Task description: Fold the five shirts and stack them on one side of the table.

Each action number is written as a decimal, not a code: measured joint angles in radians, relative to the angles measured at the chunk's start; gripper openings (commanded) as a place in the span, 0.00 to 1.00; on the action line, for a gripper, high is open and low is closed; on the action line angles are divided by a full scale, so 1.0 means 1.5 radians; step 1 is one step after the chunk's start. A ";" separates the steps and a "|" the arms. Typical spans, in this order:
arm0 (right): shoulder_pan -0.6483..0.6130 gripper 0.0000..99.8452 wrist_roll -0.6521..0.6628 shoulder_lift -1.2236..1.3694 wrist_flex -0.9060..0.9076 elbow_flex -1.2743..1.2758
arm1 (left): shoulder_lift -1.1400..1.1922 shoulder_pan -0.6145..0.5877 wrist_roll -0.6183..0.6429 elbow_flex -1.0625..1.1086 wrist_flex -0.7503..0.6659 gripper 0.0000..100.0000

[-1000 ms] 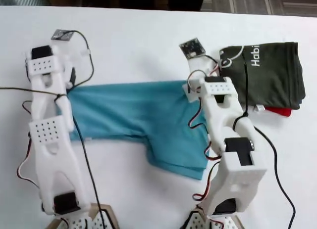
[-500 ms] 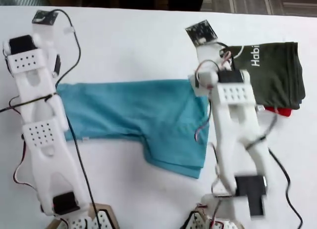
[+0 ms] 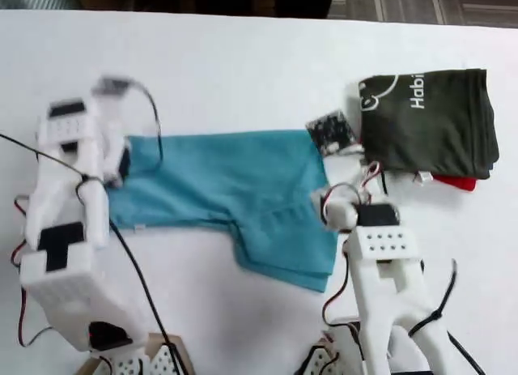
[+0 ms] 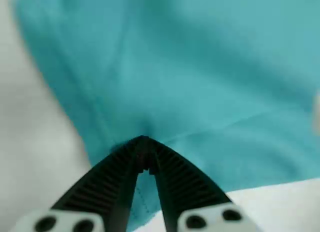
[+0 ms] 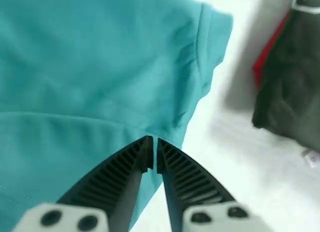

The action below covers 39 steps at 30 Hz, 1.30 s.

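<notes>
High view: dark green folded shirt sits on red shirt at the right, so likely two done. Teal cotton shirt lies mid-table, half folded. Left gripper is shut over it; right gripper is pressed together at its edge. Three left, I reckon.

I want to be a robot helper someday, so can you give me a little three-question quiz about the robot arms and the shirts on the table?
1. Which colour peeks out from under the folded dark green shirt? A yellow, B red, C white.
2. True or false: the teal shirt lies on top of the dark green shirt.
3. What are the left pincer and the right pincer both shut over?
Key: 1 B, a red shirt. 2 False, it lies beside it on the table. 3 The teal shirt.
</notes>
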 measured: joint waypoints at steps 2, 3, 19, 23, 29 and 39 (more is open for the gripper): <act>0.000 0.02 0.000 0.000 -0.027 0.033 | -0.024 -0.014 0.000 0.076 -0.042 0.03; 0.000 0.02 0.000 0.000 -0.036 0.049 | -0.029 -0.024 0.000 0.098 -0.060 0.03; -0.024 0.02 0.100 -0.013 -0.100 0.211 | -0.040 -0.069 -0.001 0.153 -0.126 0.03; -0.024 0.02 0.101 -0.013 -0.100 0.212 | -0.040 -0.069 -0.001 0.155 -0.126 0.03; -0.024 0.02 0.107 -0.028 -0.077 0.212 | -0.041 -0.069 -0.001 0.159 -0.129 0.03; -0.025 0.02 0.110 -0.234 0.165 0.123 | -0.041 -0.070 0.002 0.160 -0.130 0.03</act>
